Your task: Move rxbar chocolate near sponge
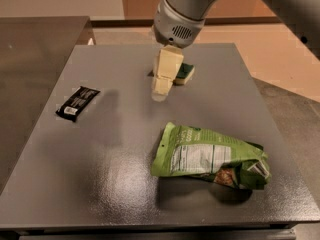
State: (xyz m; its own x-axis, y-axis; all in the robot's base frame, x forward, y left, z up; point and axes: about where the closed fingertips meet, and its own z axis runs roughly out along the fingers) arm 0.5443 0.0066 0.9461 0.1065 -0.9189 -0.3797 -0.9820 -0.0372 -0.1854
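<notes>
Grey table [125,194] fills the single camera view, and the arm [178,18] comes in from the top edge above it. Its pale grey, rounded wrist housing leans down towards the table's far half. Below the housing hangs the cream-coloured gripper [161,88], pointing almost straight down with a slight lean to the picture's left. Its tip hovers well above the surface and holds nothing. From this angle I cannot tell whether it is open or closed.

The sponge [185,74], dark green on top and pale yellow below, lies just behind the gripper and to its right in the picture. The gripper partly covers it. The rxbar chocolate [78,103], a flat black bar with white print, lies well apart from the gripper, off to its picture-left and a little nearer the camera. A crinkled green snack bag [210,156] lies nearer the camera than the gripper and to its picture-right, clear of it.
</notes>
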